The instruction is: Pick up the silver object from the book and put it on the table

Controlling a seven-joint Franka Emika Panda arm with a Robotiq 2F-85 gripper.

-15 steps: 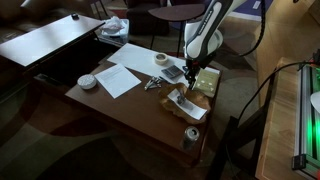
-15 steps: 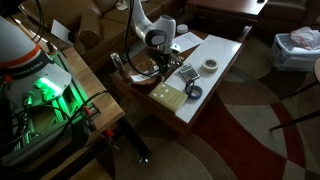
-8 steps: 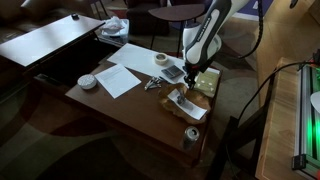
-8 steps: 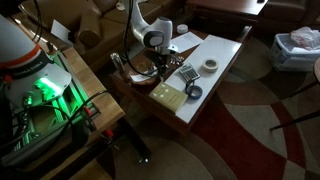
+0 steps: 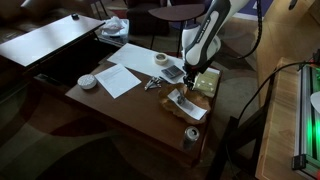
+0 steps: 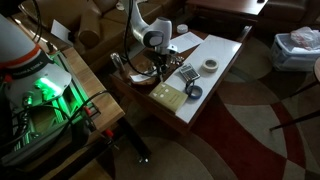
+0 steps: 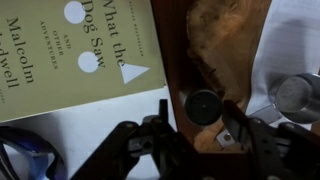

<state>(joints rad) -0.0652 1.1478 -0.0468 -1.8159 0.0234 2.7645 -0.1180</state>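
Observation:
My gripper [image 7: 200,122] is open and hangs low over the reddish-brown table [image 7: 176,60]. It also shows in both exterior views [image 5: 190,68] [image 6: 158,62]. A small round object [image 7: 205,105] with a dark face and a metallic rim lies on the table between the fingertips, and neither finger touches it. The pale book "What the Dog Saw" [image 7: 70,55] lies just beside it. The book also shows as a yellowish slab in both exterior views [image 5: 204,86] [image 6: 168,95].
A shiny silver cylinder [image 7: 296,95] stands just beside the gripper on white paper. On the table are a tape roll [image 5: 161,59], a white sheet [image 5: 122,77], a round white item [image 5: 88,81], a can [image 5: 191,136] and a metal cluster [image 5: 152,83].
The arm shifted very slightly a second ago. Since then it has kept shifting slightly and the gripper has opened wider.

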